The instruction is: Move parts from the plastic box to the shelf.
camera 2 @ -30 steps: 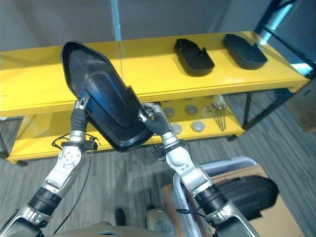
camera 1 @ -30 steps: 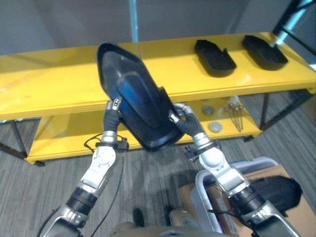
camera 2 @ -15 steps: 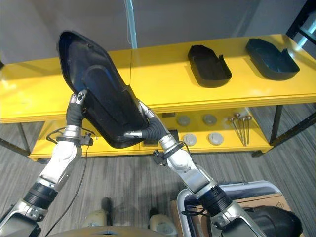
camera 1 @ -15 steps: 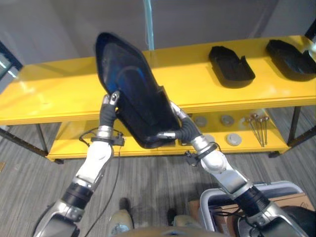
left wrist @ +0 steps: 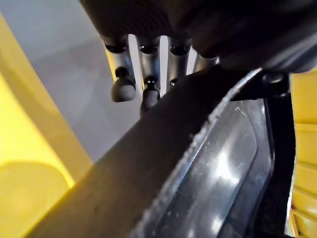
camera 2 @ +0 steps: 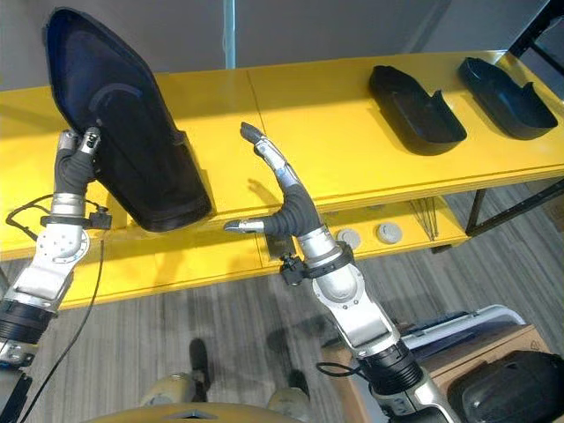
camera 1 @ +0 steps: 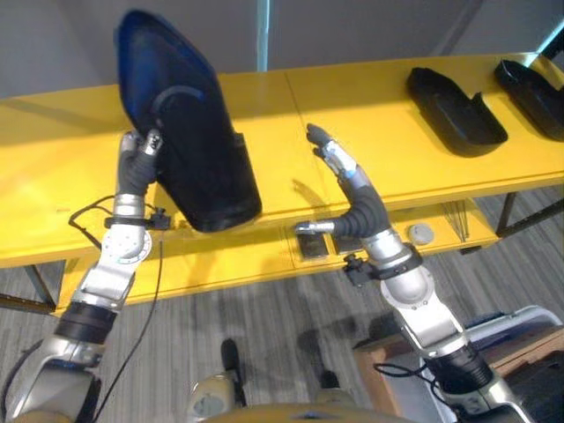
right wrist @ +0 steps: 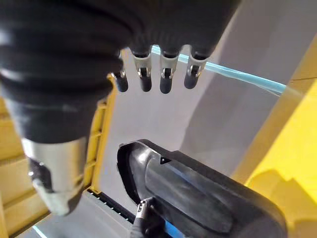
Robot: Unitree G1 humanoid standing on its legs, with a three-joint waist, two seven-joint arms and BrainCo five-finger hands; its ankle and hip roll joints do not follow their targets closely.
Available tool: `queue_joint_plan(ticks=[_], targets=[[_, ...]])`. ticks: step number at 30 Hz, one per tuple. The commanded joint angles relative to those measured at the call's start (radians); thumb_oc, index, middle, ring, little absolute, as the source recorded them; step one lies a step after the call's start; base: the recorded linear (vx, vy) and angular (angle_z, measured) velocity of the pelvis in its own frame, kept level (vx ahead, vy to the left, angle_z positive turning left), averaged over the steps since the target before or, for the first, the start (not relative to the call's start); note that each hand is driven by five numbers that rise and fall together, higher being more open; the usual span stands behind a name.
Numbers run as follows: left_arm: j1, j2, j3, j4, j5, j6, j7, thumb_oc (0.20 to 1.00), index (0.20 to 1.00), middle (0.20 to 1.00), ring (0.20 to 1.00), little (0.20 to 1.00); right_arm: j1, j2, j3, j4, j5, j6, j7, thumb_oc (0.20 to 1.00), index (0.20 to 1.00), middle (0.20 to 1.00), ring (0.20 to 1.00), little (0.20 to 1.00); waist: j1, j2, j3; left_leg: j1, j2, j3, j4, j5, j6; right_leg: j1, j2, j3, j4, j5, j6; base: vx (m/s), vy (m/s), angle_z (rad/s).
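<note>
A thin pale blue pole (camera 2: 229,35) stood up behind the yellow top board, against a grey wall (camera 2: 335,26). The floor (camera 2: 220,326) was grey carpet with thin stripes. A brown cardboard box (camera 2: 493,352) sat on the floor, and a black plastic shell lay on it.
</note>
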Motion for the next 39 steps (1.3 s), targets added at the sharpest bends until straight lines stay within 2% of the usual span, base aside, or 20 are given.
queue_joint_plan(ticks=[1,2,3,4,6,7,9,13,16,18,19,20,24,29,31,32,33,36,39], targets=[[0.031,0.042,0.097,-0.055,0.015,-0.039,0.015,0.2,0.2,0.2,0.2,0.2,0.101,-0.044,-0.144,-0.005,0.017,-0.034,-0.014,1.0,1.0,1.0,1.0,1.0,-0.022,0.012,-0.08,0.043,0.091,-0.022,0.135,-0.216,-0.109,0.026,0.103,0.024,-0.026,-0.047,0.056,0.12,0.188,-0.39],[0.031,0.041,0.096,-0.054,0.014,-0.04,0.014,0.2,0.2,0.2,0.2,0.2,0.103,-0.044,-0.145,-0.006,0.018,-0.033,-0.013,1.0,1.0,1.0,1.0,1.0,-0.022,0.012,-0.08,0.045,0.091,-0.023,0.134,-0.216,-0.109,0.025,0.103,0.024,-0.022,-0.051,0.056,0.16,0.286,-0.28],[0.014,0.042,0.099,-0.026,-0.009,-0.033,0.008,0.2,0.2,0.2,0.2,0.2,0.116,-0.053,-0.168,0.004,0.023,-0.03,-0.016,1.0,1.0,1.0,1.0,1.0,-0.03,0.02,-0.08,0.046,0.079,-0.031,0.11,-0.206,-0.101,0.005,0.148,0.04,-0.036,-0.102,0.056,0.03,0.15,-0.01],[-0.006,0.044,0.084,0.006,-0.035,-0.029,0.003,0.2,0.2,0.2,0.2,0.2,0.118,-0.056,-0.169,0.026,0.03,-0.027,-0.023,1.0,1.0,1.0,1.0,1.0,-0.042,0.026,-0.074,0.051,0.057,-0.037,0.09,-0.206,-0.094,-0.014,0.181,0.053,-0.047,-0.115,0.056,0.05,0.191,0.11],[-0.028,0.052,0.085,0.033,-0.089,-0.027,-0.03,0.2,0.2,0.2,0.2,0.2,0.147,-0.06,-0.21,0.012,0.037,-0.025,-0.028,1.0,1.0,1.0,1.0,1.0,-0.058,0.027,-0.066,0.064,0.029,-0.041,0.066,-0.204,-0.091,-0.014,0.194,0.023,-0.056,-0.125,0.051,0.13,0.06,0.4],[-0.051,0.048,0.074,0.095,-0.15,-0.025,-0.051,0.2,0.2,0.2,0.2,0.2,0.153,-0.068,-0.209,0.026,0.041,-0.023,-0.021,1.0,1.0,1.0,1.0,1.0,-0.073,0.036,-0.064,0.078,0.029,-0.042,0.042,-0.192,-0.095,-0.022,0.214,0.009,-0.06,-0.124,0.048,0.15,-0.017,0.47],[-0.062,0.056,0.076,0.135,-0.181,-0.022,-0.064,0.2,0.2,0.2,0.2,0.2,0.154,-0.077,-0.205,0.029,0.047,-0.021,-0.008,1.0,1.0,1.0,1.0,1.0,-0.075,0.04,-0.059,0.086,0.032,-0.039,0.031,-0.187,-0.098,-0.029,0.22,-0.003,-0.065,-0.12,0.045,0.13,-0.022,0.19],[-0.104,0.078,0.071,0.279,-0.35,-0.024,-0.138,0.2,0.2,0.2,0.2,0.2,0.162,-0.101,-0.177,0.033,0.081,-0.021,0.027,1.0,1.0,1.0,1.0,1.0,-0.088,0.061,-0.037,0.088,0.046,-0.019,0.005,-0.163,-0.11,-0.049,0.246,-0.026,-0.105,-0.11,0.026,0.07,-0.027,-0.02],[-0.136,0.101,0.06,0.349,-0.383,-0.016,-0.16,0.2,0.2,0.2,0.2,0.2,0.163,-0.101,-0.161,0.036,0.096,-0.025,0.037,1.0,1.0,1.0,1.0,1.0,-0.093,0.066,-0.031,0.074,0.054,-0.012,-0.007,-0.151,-0.114,-0.071,0.259,-0.023,-0.113,-0.107,0.021,-0.02,-0.015,-0.13],[-0.213,0.154,0.023,0.502,-0.408,0.022,-0.21,0.2,0.2,0.2,0.2,0.2,0.14,-0.107,-0.127,0.041,0.112,-0.034,0.048,1.0,1.0,1.0,1.0,1.0,-0.103,0.079,-0.009,0.053,0.064,-0.002,-0.016,-0.137,-0.118,-0.096,0.272,-0.023,-0.118,-0.105,0.02,-0.03,-0.012,-0.17],[-0.216,0.156,0.022,0.505,-0.409,0.021,-0.211,0.2,0.2,0.2,0.2,0.2,0.138,-0.106,-0.127,0.041,0.112,-0.034,0.048,1.0,1.0,1.0,1.0,1.0,-0.101,0.077,-0.011,0.048,0.065,-0.001,-0.016,-0.133,-0.12,-0.101,0.273,-0.021,-0.118,-0.101,0.019,-0.04,-0.021,-0.16],[-0.259,0.177,-0.004,0.586,-0.424,0.038,-0.238,0.2,0.2,0.2,0.2,0.2,0.118,-0.111,-0.109,0.044,0.121,-0.036,0.051,1.0,1.0,1.0,1.0,1.0,-0.104,0.084,0.0,0.04,0.069,0.0,-0.015,-0.13,-0.121,-0.112,0.278,-0.024,-0.114,-0.101,0.02,-0.02,-0.009,-0.17],[-0.342,0.289,-0.067,0.736,-0.389,0.078,-0.33,0.2,0.2,0.2,0.2,0.2,0.072,-0.127,-0.069,0.051,0.154,-0.051,0.081,1.0,1.0,1.0,1.0,1.0,-0.109,0.1,0.017,0.005,0.083,0.012,-0.021,-0.107,-0.132,-0.151,0.291,-0.025,-0.113,-0.09,0.022,-0.01,-0.01,-0.11],[-0.429,0.383,-0.122,0.881,-0.215,0.108,-0.355,0.2,0.2,0.2,0.2,0.2,0.041,-0.142,-0.052,0.069,0.168,-0.072,0.095,1.0,1.0,1.0,1.0,1.0,-0.113,0.116,0.036,-0.018,0.097,0.029,-0.022,-0.093,-0.142,-0.181,0.302,-0.022,-0.109,-0.083,0.023,0.01,0.001,-0.14],[-0.472,0.421,-0.159,0.92,-0.114,0.109,-0.332,0.2,0.2,0.2,0.2,0.2,0.037,-0.149,-0.059,0.067,0.169,-0.084,0.099,1.0,1.0,1.0,1.0,1.0,-0.115,0.12,0.039,-0.021,0.102,0.035,-0.02,-0.092,-0.144,-0.186,0.305,-0.019,-0.105,-0.084,0.022,0.03,-0.004,-0.05],[-0.502,0.446,-0.197,0.949,-0.006,0.117,-0.305,0.2,0.2,0.2,0.2,0.2,0.04,-0.151,-0.07,0.064,0.172,-0.1,0.103,1.0,1.0,1.0,1.0,1.0,-0.114,0.121,0.041,-0.023,0.107,0.041,-0.019,-0.091,-0.146,-0.191,0.306,-0.021,-0.102,-0.085,0.023,0.02,-0.007,-0.07],[-0.505,0.445,-0.199,0.95,-0.006,0.117,-0.304,0.2,0.2,0.2,0.2,0.2,0.041,-0.151,-0.071,0.064,0.172,-0.1,0.103,1.0,1.0,1.0,1.0,1.0,-0.113,0.121,0.041,-0.023,0.107,0.041,-0.019,-0.091,-0.146,-0.191,0.306,-0.021,-0.102,-0.085,0.023,0.02,-0.005,-0.09],[-0.551,0.476,-0.264,0.981,0.162,0.132,-0.271,0.2,0.2,0.2,0.2,0.2,0.07,-0.157,-0.086,0.051,0.157,-0.12,0.111,1.0,1.0,1.0,1.0,1.0,-0.114,0.124,0.037,-0.022,0.113,0.052,-0.016,-0.095,-0.149,-0.199,0.306,-0.025,-0.093,-0.09,0.026,0.03,-0.001,-0.08],[-0.575,0.481,-0.304,0.985,0.237,0.13,-0.248,0.2,0.2,0.2,0.2,0.2,0.086,-0.161,-0.094,0.044,0.15,-0.129,0.118,1.0,1.0,1.0,1.0,1.0,-0.113,0.123,0.033,-0.022,0.115,0.056,-0.012,-0.097,-0.15,-0.2,0.304,-0.03,-0.09,-0.092,0.027,0.02,-0.002,-0.03]])
